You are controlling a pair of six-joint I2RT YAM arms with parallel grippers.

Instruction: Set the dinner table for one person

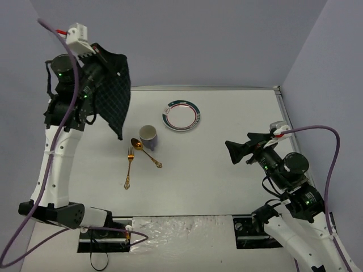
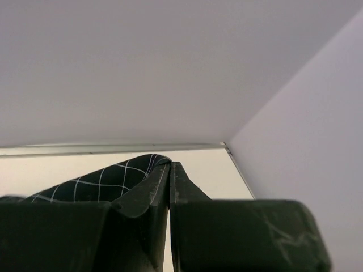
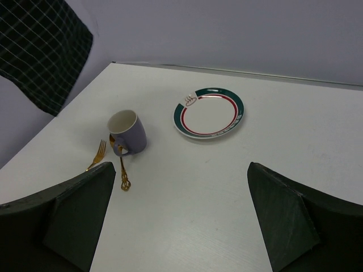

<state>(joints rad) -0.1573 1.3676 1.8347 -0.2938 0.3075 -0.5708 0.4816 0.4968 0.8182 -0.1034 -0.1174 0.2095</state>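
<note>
So the left gripper [image 2: 170, 164] is pinching the cloth [image 1: 113, 96] tight, dangling it left of the mug [image 1: 148, 136]; right gripper [image 1: 232, 153] is hovering wide open, empty, right of it.

White dinner table [image 1: 227, 187], thin metal edging. Top view:
- green- and red-rimmed plate [image 1: 181, 115], upper centre
- grey mug [image 1: 148, 136], upright, lower left of plate
- gold spoon [image 1: 146, 152], bowl just beside mug
- gold fork [image 1: 129, 167], left of spoon, tines toward the top

Robotics lab test cell: plain pale walls [image 1: 198, 39] box in a white surface [image 1: 227, 187]. A left arm [image 1: 54, 164] and a right arm [image 1: 295, 226], trailing purple cables [image 1: 332, 147], are bolted at its near edge.
</note>
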